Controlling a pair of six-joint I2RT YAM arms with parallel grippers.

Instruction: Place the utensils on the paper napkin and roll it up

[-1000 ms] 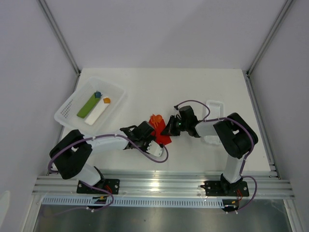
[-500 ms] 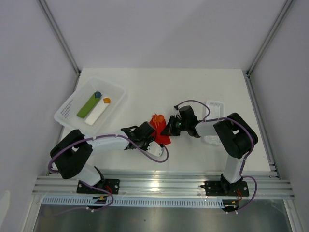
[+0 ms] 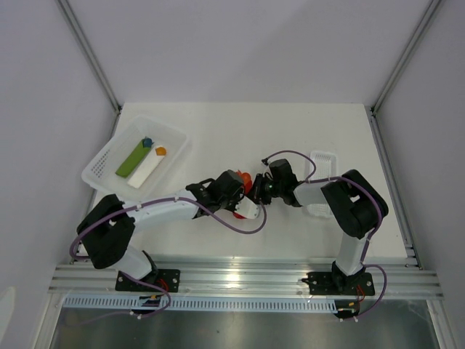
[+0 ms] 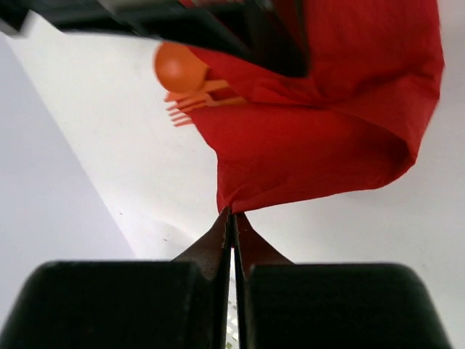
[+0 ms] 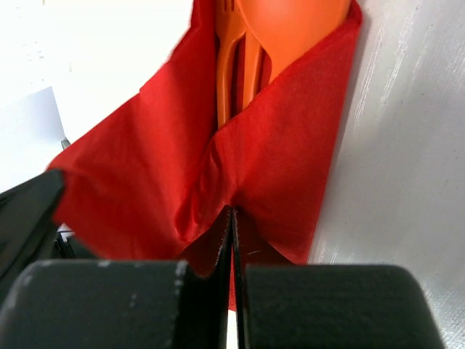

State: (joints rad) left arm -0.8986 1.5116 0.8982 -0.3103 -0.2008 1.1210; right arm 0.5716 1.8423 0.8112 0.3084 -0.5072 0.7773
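L claw & R claw each pinched shut on napkin edge. Thin, floppy paper, prob tears easy; utensils look slippery inside, so I'd grip corners.

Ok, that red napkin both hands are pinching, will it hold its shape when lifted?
Probably floppy: the napkin sags in soft folds from each pinch. Likely very light, being thin paper. The cutlery lies loose inside, so it might slide out.

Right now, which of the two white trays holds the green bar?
The larger tray at the table's left edge: the green bar lies in it beside a white bar. The smaller tray on the right shows none.
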